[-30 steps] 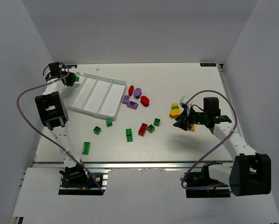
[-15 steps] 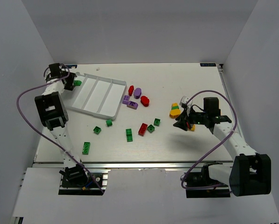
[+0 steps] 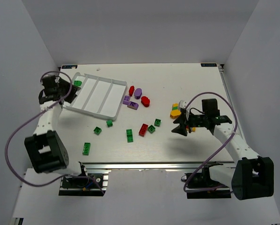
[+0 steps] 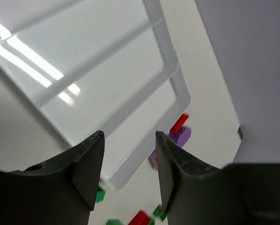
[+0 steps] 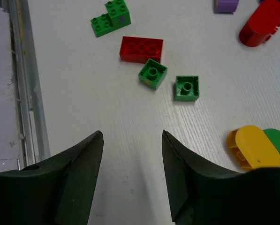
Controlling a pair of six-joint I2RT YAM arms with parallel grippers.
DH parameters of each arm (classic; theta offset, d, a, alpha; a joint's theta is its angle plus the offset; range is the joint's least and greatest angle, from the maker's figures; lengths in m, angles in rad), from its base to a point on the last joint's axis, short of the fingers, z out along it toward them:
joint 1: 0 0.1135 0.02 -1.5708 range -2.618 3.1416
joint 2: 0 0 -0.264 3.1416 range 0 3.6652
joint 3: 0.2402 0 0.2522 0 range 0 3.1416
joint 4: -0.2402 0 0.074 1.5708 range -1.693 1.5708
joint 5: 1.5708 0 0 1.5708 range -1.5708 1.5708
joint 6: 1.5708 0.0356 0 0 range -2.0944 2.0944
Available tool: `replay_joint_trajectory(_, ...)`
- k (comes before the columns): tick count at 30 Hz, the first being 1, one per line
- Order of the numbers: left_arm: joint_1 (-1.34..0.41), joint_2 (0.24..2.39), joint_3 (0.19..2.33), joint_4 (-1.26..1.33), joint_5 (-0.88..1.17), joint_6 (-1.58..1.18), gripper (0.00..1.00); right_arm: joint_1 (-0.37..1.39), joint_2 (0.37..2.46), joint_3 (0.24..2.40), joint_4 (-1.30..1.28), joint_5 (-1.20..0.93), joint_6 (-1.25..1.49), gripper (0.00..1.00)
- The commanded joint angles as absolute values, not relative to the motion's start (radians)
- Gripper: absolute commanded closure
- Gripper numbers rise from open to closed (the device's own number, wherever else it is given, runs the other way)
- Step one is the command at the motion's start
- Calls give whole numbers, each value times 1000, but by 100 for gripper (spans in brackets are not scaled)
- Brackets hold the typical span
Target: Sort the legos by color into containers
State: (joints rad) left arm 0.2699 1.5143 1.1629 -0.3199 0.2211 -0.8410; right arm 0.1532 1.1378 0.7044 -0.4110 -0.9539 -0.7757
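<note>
The white tray [image 3: 112, 110] lies at the far left with four long compartments. One green lego [image 3: 77, 83] lies in its leftmost compartment. My left gripper [image 3: 68, 95] is open and empty over the tray's left edge; its wrist view [image 4: 129, 136] shows the tray rim [image 4: 173, 96]. My right gripper [image 3: 179, 127] is open and empty above bare table, also in its wrist view [image 5: 132, 133]. Ahead of it lie a red brick [image 5: 141, 49] and two green squares [image 5: 152, 73] [image 5: 186, 88]. Yellow [image 5: 252, 146] and green [image 5: 276, 143] ovals lie to its right.
Purple legos [image 3: 133, 105] and red legos [image 3: 145, 101] cluster right of the tray. Green bricks [image 3: 129, 135] [image 3: 86, 148] scatter along the near middle. The yellow and green pile [image 3: 176, 111] lies beside my right gripper. White walls enclose the table; a metal rail [image 3: 144, 165] runs along the front.
My left gripper let the green lego go into the tray's leftmost compartment and drew back toward the near left. My right gripper shifted slightly nearer and left.
</note>
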Motion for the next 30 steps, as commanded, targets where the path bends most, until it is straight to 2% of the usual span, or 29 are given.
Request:
replay_joint_trajectory(1, 195, 1357, 998, -539, 276, -724, 36, 222, 1141, 764, -471, -970, -813, 30)
replay_joint_trajectory(2, 167, 1324, 965, -540, 276, -727, 34, 236, 1141, 764, -471, -969, -792, 30)
replay_joint_trajectory(3, 137, 1287, 936, -575, 244, -735, 33, 248, 1143, 765, -439, -950, -757, 14)
replay_joint_trajectory(4, 109, 1251, 907, -586, 226, -747, 32, 259, 1140, 764, -408, -895, -712, 11)
replay_joint_trajectory(5, 56, 1174, 853, -604, 184, -782, 30, 273, 1134, 752, -329, -862, -601, 11)
replay_joint_trajectory(8, -24, 1039, 783, -646, 131, -851, 25, 299, 1123, 750, -267, -749, -517, 11)
replay_joint_trajectory(9, -34, 1010, 770, -659, 102, -862, 17, 305, 1124, 752, -232, -679, -455, 11)
replay_joint_trajectory(10, -41, 987, 759, -672, 89, -868, 17, 311, 1129, 756, -219, -652, -427, 11)
replay_joint_trajectory(17, -72, 907, 637, -739, 26, -899, 16, 321, 1189, 816, -232, -600, -304, 11)
replay_joint_trajectory(23, -100, 976, 591, -698, -57, -948, 23, 325, 1183, 811, -213, -555, -267, 11)
replay_joint_trajectory(30, -104, 1069, 595, -606, -80, -960, 24, 325, 1181, 811, -207, -564, -261, 11)
